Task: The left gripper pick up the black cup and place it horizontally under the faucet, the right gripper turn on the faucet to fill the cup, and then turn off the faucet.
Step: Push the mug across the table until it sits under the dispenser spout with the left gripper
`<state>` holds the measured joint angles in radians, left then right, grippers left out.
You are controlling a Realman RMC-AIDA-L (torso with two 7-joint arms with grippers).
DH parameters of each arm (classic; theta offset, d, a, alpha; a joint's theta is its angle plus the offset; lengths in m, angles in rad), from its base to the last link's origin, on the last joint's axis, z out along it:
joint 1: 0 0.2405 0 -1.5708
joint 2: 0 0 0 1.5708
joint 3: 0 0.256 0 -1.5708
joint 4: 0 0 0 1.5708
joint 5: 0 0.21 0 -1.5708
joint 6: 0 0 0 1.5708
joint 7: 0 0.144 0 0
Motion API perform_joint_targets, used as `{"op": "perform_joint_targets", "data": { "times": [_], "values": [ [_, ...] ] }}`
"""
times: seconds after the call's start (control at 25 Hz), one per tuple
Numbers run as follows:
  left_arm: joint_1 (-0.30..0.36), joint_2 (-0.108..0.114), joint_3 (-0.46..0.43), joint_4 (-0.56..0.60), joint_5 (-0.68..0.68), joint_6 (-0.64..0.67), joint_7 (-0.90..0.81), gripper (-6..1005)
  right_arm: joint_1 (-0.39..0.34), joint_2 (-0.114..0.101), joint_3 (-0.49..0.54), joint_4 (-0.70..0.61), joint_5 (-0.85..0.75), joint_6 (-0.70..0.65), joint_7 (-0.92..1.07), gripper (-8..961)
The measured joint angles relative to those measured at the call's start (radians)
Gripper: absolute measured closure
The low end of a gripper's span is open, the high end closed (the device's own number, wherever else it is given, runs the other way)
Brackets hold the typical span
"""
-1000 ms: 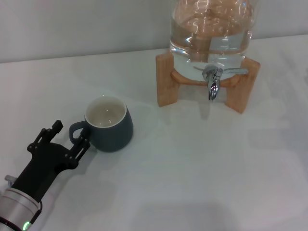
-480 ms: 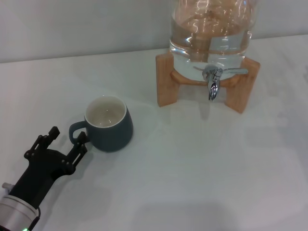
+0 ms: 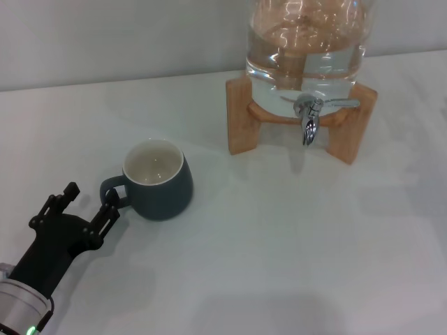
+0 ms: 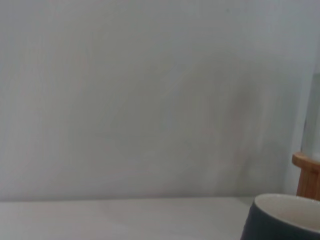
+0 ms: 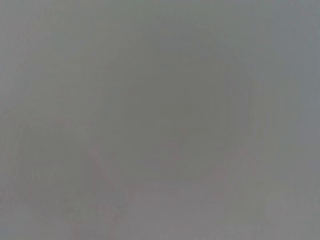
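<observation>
The black cup stands upright on the white table, left of centre, handle toward the near left; its rim also shows in the left wrist view. My left gripper is open and empty just near-left of the cup, one fingertip beside the handle, not gripping it. The faucet is a small chrome spigot at the front of the glass water jar, lever flat, with nothing under its spout. My right gripper is out of view.
The glass water jar sits on a wooden stand at the back right. A grey wall runs behind the table. The right wrist view shows only plain grey.
My left gripper has drawn back slightly toward the near left, still beside the cup's handle. The cup and faucet have not moved.
</observation>
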<state>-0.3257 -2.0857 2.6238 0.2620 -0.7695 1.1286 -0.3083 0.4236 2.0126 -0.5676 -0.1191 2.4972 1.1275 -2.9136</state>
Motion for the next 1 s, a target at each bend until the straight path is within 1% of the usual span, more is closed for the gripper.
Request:
{"op": "perform_joint_targets", "data": {
  "times": [0.24, 0.48, 0.72, 1.0],
  "values": [
    [-0.006, -0.002, -0.002, 0.003, -0.001, -0.036, -0.003, 262, 0.000, 0.000, 0.000, 0.001, 0.000, 0.004, 0.001, 145],
    [-0.008, -0.004, -0.003, 0.006, -0.003, -0.044, -0.003, 262, 0.003, 0.000, 0.000, 0.001, -0.001, 0.000, 0.001, 145],
    [-0.010, -0.004, -0.004, 0.007, -0.062, -0.046, -0.003, 263, 0.003, 0.000, 0.000, 0.000, -0.002, -0.001, 0.000, 145],
    [-0.026, -0.005, -0.004, 0.008, -0.064, -0.079, -0.015, 263, 0.004, 0.000, 0.001, -0.002, 0.001, -0.001, 0.000, 145]
  ]
}}
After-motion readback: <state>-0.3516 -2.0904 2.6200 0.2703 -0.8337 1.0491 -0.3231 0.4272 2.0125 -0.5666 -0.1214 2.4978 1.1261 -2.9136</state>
